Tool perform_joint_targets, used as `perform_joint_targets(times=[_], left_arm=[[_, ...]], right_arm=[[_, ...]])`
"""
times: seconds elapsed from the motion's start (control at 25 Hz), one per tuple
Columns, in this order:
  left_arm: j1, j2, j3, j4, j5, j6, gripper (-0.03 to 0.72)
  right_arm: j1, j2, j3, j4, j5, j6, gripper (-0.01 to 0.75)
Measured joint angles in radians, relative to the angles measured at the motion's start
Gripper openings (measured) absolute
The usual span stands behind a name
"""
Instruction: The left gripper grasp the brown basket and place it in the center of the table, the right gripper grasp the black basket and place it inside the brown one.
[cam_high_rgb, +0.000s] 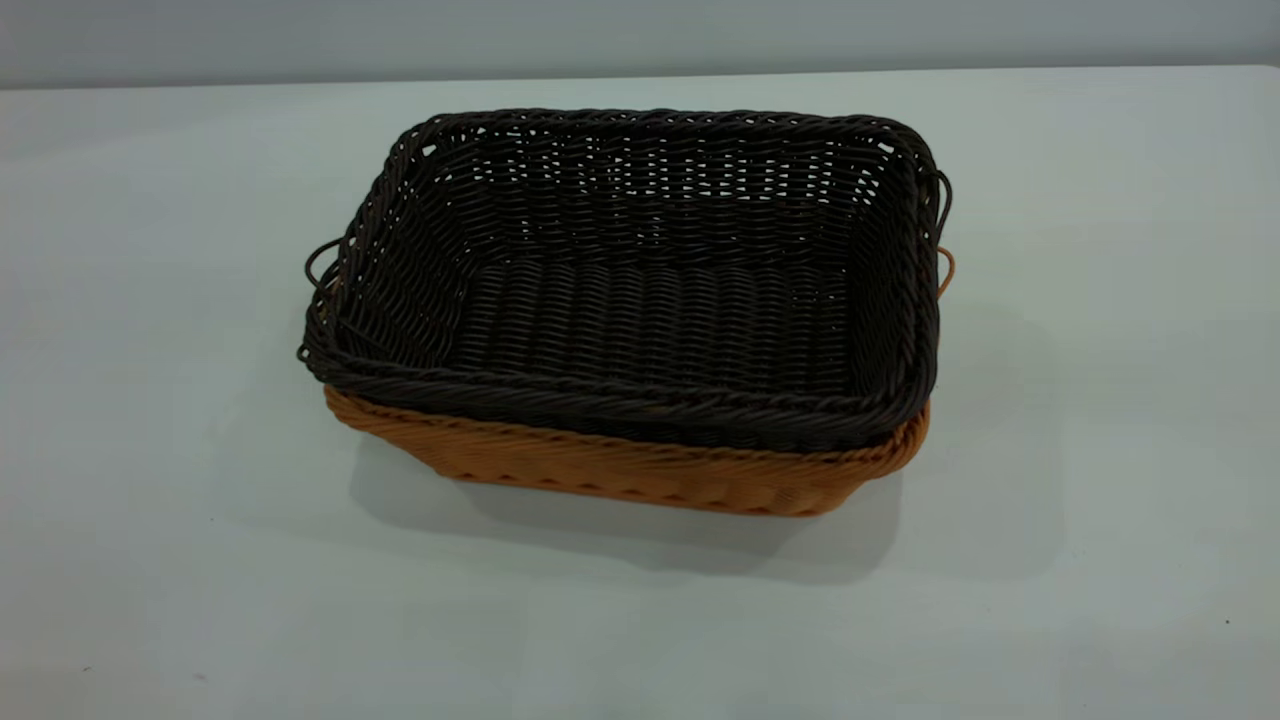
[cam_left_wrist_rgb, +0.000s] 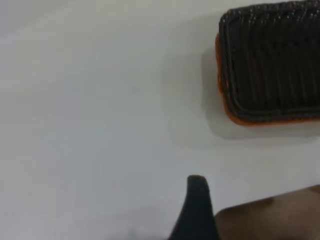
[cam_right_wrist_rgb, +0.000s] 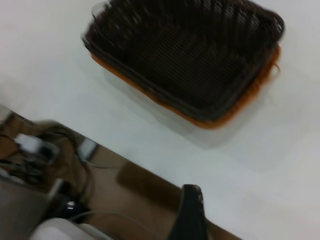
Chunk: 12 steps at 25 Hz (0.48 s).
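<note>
The black basket (cam_high_rgb: 640, 290) sits nested inside the brown basket (cam_high_rgb: 640, 475) in the middle of the table (cam_high_rgb: 150, 420). Only the brown basket's orange-tan front wall and rim show beneath the dark braided rim. Neither arm appears in the exterior view. In the left wrist view the nested pair, black basket (cam_left_wrist_rgb: 272, 60) inside the brown basket's rim (cam_left_wrist_rgb: 235, 119), lies well away from my left gripper (cam_left_wrist_rgb: 197, 210), of which one black tapered tip shows. My right gripper (cam_right_wrist_rgb: 190, 215) hangs over the table edge, far from the black basket (cam_right_wrist_rgb: 190, 55) and brown basket (cam_right_wrist_rgb: 220, 122).
Bare tabletop surrounds the baskets on all sides. Past the table edge (cam_right_wrist_rgb: 135, 167) in the right wrist view lies brown floor with cables and small devices (cam_right_wrist_rgb: 40, 150). Brown floor (cam_left_wrist_rgb: 270, 220) also shows by the left gripper.
</note>
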Motion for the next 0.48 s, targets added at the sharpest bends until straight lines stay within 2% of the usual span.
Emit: perform_joint_targets(times=[0.24, 0.48], left_arm=[[0.000, -0.169, 0.146, -0.001, 0.000, -0.009, 0.552], [0.000, -0.276, 0.268, -0.002, 0.000, -0.014, 0.552]], right_arm=[[0.000, -0.245, 0.164, -0.119, -0.019, 0.007, 0.561], [0.000, -0.429, 0.212, -0.170, -0.037, 0.020, 0.561]])
